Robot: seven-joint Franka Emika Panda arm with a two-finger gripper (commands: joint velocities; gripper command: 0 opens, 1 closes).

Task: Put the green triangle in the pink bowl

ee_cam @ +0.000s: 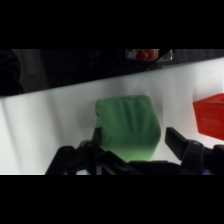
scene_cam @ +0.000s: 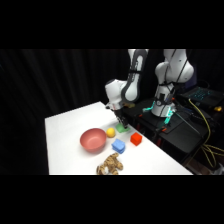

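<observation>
The green triangle (scene_cam: 122,129) lies on the white table (scene_cam: 70,125), just right of a yellow ball and behind the pink bowl (scene_cam: 93,140). My gripper (scene_cam: 121,123) has come down onto it. In the wrist view the green triangle (ee_cam: 129,127) fills the middle, with the gripper (ee_cam: 135,137) open around it. The left finger (ee_cam: 97,138) is against the triangle's side. The right finger (ee_cam: 176,140) stands a little apart from it. The bowl holds nothing and is out of the wrist view.
A yellow ball (scene_cam: 110,132) sits between bowl and green triangle. A red cube (scene_cam: 136,139) (ee_cam: 210,116) lies close on the right, a blue block (scene_cam: 118,146) in front, and a brown lumpy toy (scene_cam: 110,165) at the near edge. The table's far edge runs just behind the gripper.
</observation>
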